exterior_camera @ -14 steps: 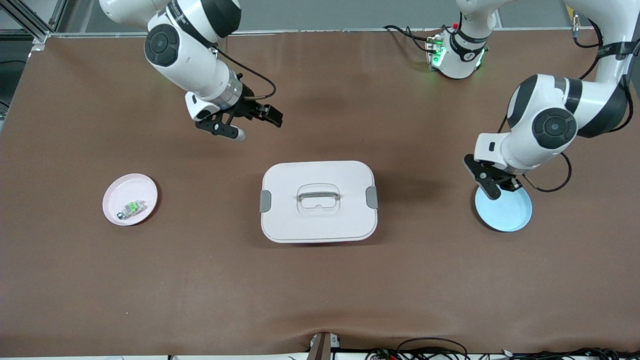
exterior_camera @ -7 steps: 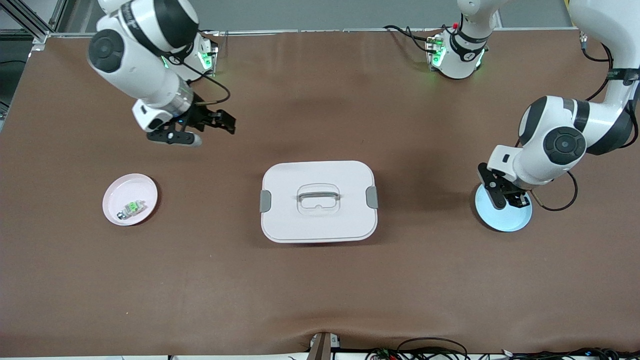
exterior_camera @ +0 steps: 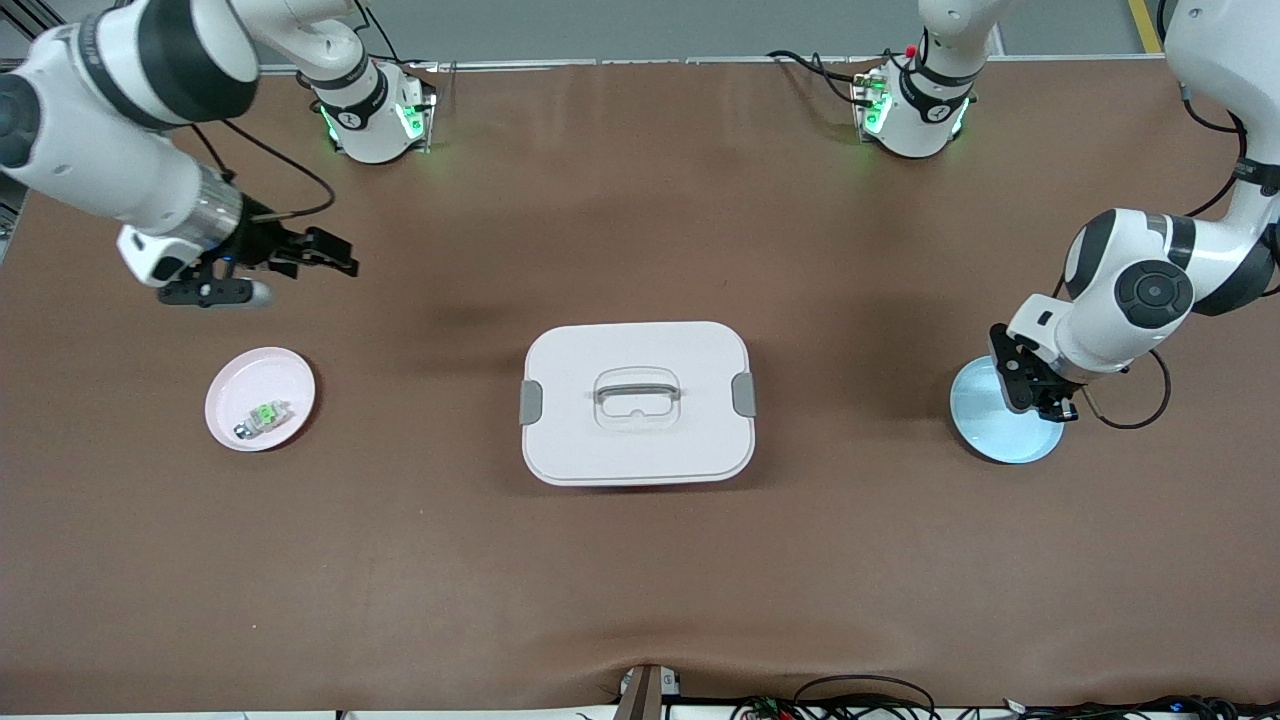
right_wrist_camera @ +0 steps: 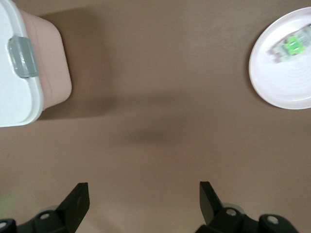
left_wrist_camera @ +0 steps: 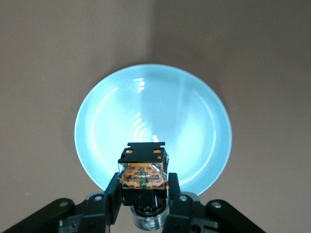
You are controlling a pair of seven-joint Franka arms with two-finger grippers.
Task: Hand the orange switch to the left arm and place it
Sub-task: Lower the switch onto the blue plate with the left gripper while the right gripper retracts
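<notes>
In the left wrist view the orange switch (left_wrist_camera: 144,167), a small black block with an orange top, is pinched between the two fingers of my left gripper (left_wrist_camera: 144,188). It hangs over a light blue plate (left_wrist_camera: 146,111). The front view shows that gripper (exterior_camera: 1036,392) low over the same blue plate (exterior_camera: 1000,432) at the left arm's end of the table, with the switch hidden by the hand. The white box (exterior_camera: 637,402) stands at the table's middle. My right gripper (exterior_camera: 278,275) hangs open and empty over bare mat, its fingers (right_wrist_camera: 77,196) wide apart.
A pink plate (exterior_camera: 238,375) lies toward the right arm's end and holds a green-and-white component (exterior_camera: 262,415). The right wrist view shows that plate (right_wrist_camera: 282,85), the component (right_wrist_camera: 291,46) and a corner of the box (right_wrist_camera: 19,73). Both arm bases stand along the table's back edge.
The right arm has swung away from the box toward its own end of the table, still open. The left gripper has moved sideways and come down over the blue plate, keeping the switch.
</notes>
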